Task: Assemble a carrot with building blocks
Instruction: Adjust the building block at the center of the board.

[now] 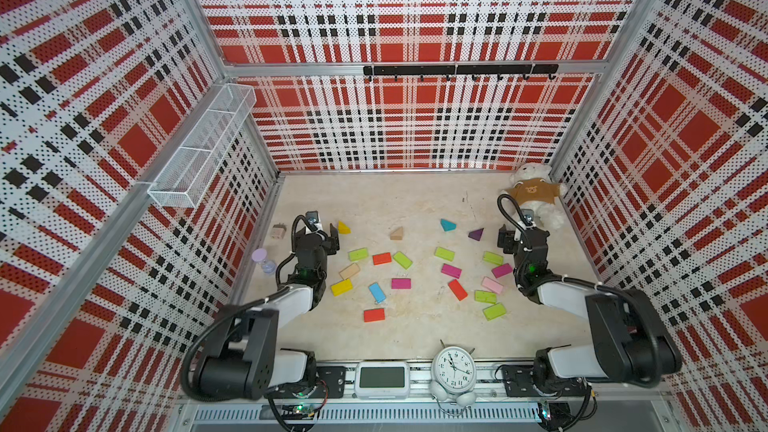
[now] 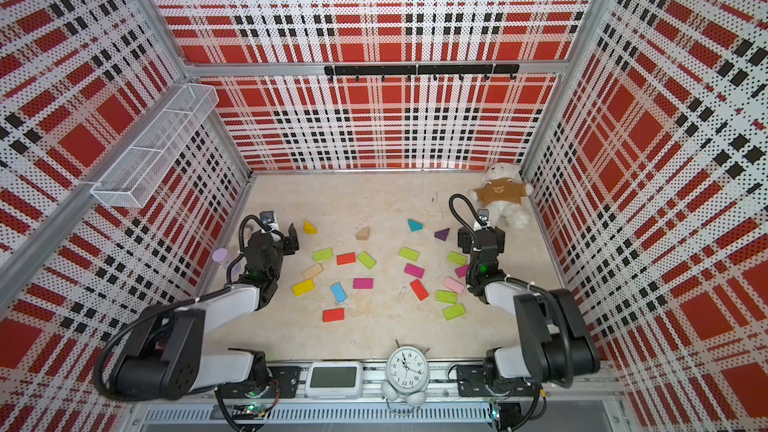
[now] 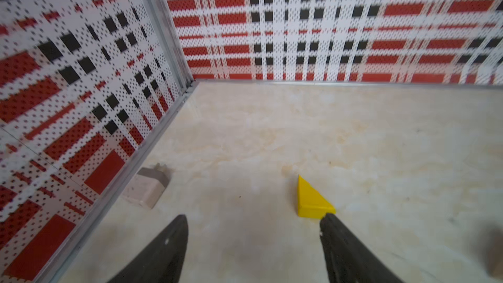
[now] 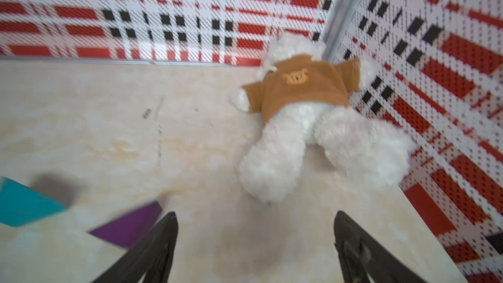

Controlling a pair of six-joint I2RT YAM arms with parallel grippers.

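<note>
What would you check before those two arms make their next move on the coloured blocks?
1. Left gripper open, nothing between the jaws: ok.
2. Right gripper open and empty: ok.
3. Yellow triangle centred between the left jaws: not ok, it sits off to one side.
4. Left gripper touching that triangle: cannot tell.
5. Purple triangle between the right jaws: not ok, it lies outside them.
6. Teddy bear apart from the right gripper: ok.

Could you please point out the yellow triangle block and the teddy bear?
yellow triangle block [image 3: 309,197]: left wrist view, on its triangular top face.
teddy bear [image 4: 299,88]: right wrist view, on its brown shirt.
</note>
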